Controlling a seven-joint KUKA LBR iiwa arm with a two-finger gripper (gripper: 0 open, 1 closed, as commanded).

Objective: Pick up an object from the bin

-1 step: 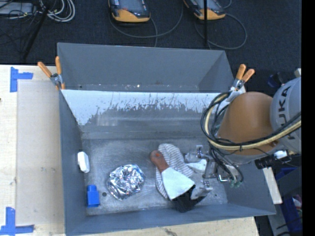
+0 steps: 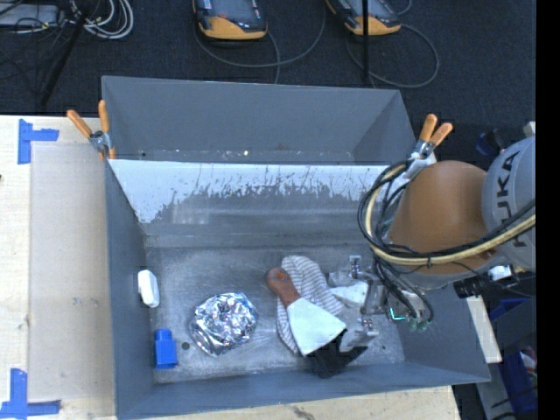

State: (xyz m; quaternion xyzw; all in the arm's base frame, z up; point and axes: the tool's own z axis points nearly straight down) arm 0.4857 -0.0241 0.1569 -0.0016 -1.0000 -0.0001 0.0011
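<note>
Camera view: the grey bin [image 2: 122,234] holds one small white piece [image 2: 147,288], one blue block [image 2: 164,348] and one crumpled foil ball [image 2: 225,322]. At right centre is one small heap of a striped cloth [image 2: 306,278], a white patch [image 2: 312,326] and a black scrap [image 2: 332,361]. A brown handle [image 2: 282,284] pokes out of the heap toward the upper left, and the heap's long axis runs down to the right. The tool [image 2: 366,309] sits low against the heap's right edge, just beside the cloth. Whether it is released or clenched cannot be told.
</note>
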